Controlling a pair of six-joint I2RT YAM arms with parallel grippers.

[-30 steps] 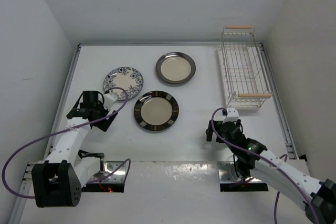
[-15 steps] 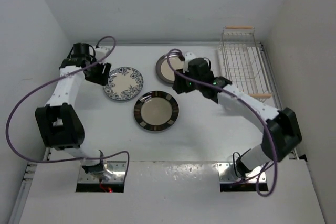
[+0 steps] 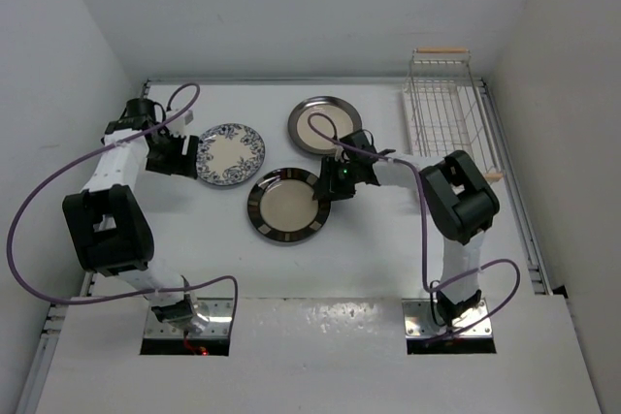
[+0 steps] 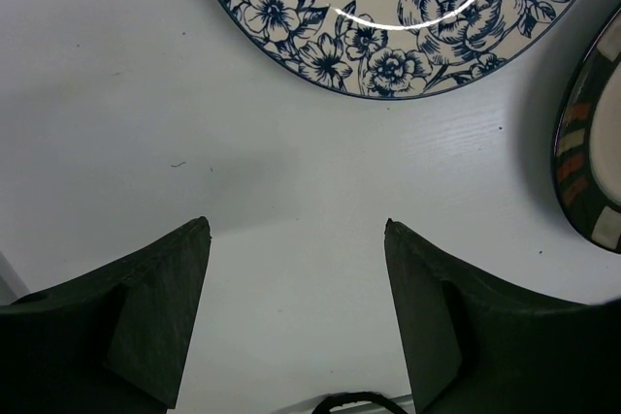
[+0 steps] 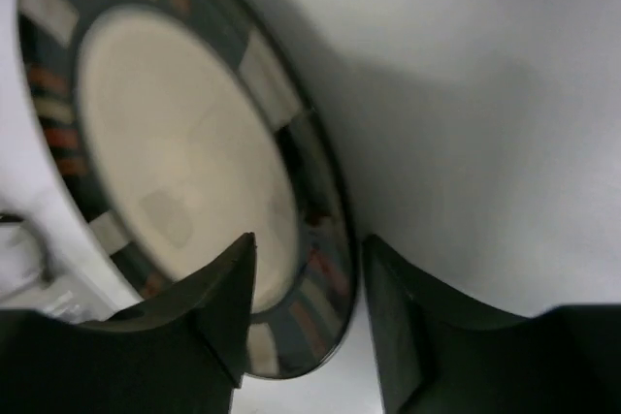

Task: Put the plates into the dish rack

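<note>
Three plates lie flat on the white table: a blue floral plate, a dark striped-rim plate, and a grey-rimmed plate. The white wire dish rack stands at the far right and holds nothing. My left gripper is open over bare table, just left of the floral plate. My right gripper is open, its jaws either side of the striped plate's right rim: one finger over the plate, the other outside it.
White walls close in the table on the left, back and right. A raised rail runs along the left edge beside my left arm. Purple cables loop off both arms. The right arm's forearm lies in front of the rack.
Both arms have reached out from near their bases. The right gripper went past the grey-rimmed plate to the striped plate's rim. The left gripper drew close to the floral plate. No plate has moved.
</note>
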